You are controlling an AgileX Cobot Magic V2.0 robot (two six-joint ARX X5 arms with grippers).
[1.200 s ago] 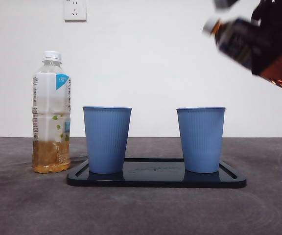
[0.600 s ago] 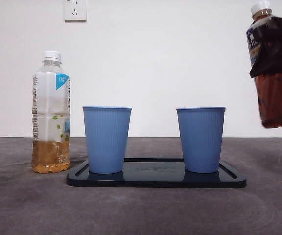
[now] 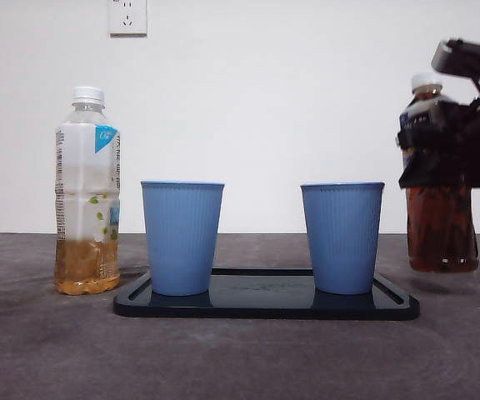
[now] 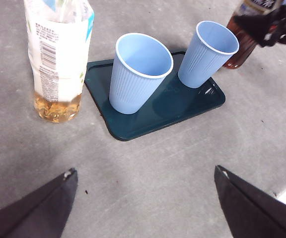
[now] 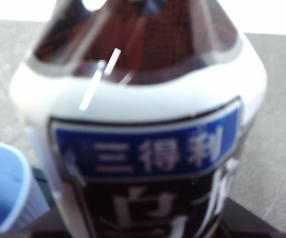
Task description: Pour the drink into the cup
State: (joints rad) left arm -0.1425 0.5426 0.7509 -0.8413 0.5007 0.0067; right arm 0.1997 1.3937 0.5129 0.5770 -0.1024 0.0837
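A dark tea bottle [image 3: 442, 237] with a white cap stands upright to the right of the tray, its base at or just above the table. My right gripper [image 3: 455, 154] is shut on its labelled middle; the bottle [image 5: 148, 148] fills the right wrist view. Two blue cups sit on the black tray [image 3: 265, 305]: the left cup [image 3: 182, 237] and the right cup [image 3: 342, 237], which is the nearer one to the bottle. Both cups [image 4: 139, 74] [image 4: 206, 49] look empty from above. My left gripper [image 4: 145, 173] hangs open over the table in front of the tray.
A clear bottle [image 3: 87, 192] with a white label and a little yellow tea stands left of the tray, also seen close in the left wrist view [image 4: 58, 54]. A white wall with a socket [image 3: 127, 15] is behind.
The dark bottle was tilted high at the upper right, then came upright and moved down to table level beside the right cup. The cups, tray and clear bottle have not moved.
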